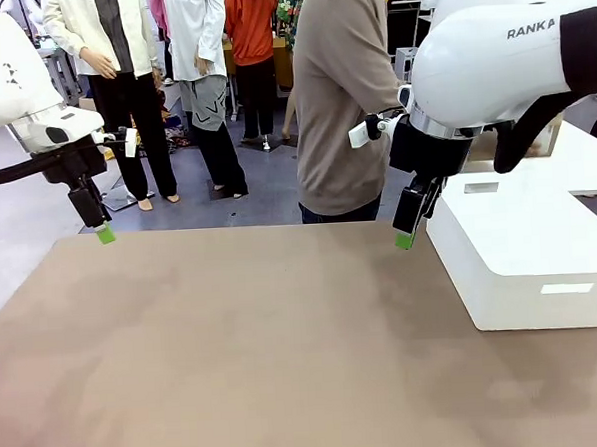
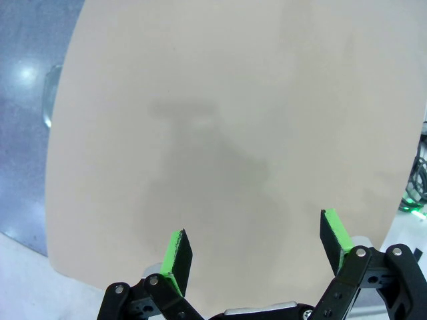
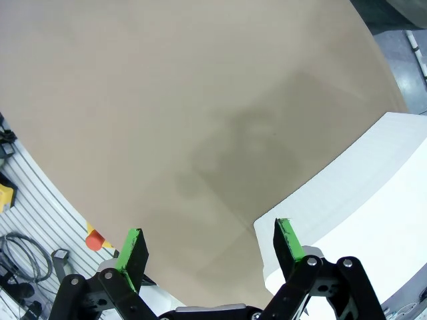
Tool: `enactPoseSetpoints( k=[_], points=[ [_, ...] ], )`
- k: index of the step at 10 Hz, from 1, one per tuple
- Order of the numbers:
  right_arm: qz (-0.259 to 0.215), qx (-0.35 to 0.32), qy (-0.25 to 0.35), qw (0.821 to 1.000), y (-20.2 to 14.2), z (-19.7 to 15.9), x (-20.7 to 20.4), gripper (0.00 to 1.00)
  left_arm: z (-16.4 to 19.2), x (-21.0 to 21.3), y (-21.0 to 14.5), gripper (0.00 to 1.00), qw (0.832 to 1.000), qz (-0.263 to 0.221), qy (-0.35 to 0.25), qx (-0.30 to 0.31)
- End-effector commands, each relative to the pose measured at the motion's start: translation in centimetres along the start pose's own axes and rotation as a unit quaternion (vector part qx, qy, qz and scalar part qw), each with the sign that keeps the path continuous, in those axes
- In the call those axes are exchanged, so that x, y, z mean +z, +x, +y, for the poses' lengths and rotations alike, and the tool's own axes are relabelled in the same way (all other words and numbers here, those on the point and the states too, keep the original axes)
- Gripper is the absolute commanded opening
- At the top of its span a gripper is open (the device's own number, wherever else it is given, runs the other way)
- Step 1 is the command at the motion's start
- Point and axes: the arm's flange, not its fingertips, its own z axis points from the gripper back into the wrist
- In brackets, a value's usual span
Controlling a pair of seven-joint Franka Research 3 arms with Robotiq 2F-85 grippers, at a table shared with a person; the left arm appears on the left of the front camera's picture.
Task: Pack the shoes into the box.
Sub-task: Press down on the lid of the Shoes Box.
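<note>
The shoes are out of view. My left gripper hangs above the far left corner of the tan table, open, with nothing between its green pads. In the left wrist view the left gripper looks down on bare tabletop. My right gripper hovers at the far right, just left of a large white box. It is open too and holds nothing. Seen from the right wrist, the right gripper stands over the table beside that white box.
A person in a beige top stands at the far side of the table, turned away. The large white box takes up the table's right part. Its near left corner lies close under my right fingers.
</note>
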Motion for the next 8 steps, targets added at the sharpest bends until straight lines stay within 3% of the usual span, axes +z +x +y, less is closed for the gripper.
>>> enactPoseSetpoints(
  k=[1,8],
  points=[
    [-0.001,0.0,-0.001,1.0,0.17,-0.1,0.21,1.0,0.03,0.05,-0.18,1.0,1.0,0.0,0.001,0.002],
    [-0.001,0.0,-0.001,1.0,0.17,-0.1,0.21,1.0,0.03,0.05,-0.18,1.0,1.0,0.0,0.001,0.002]
  ],
)
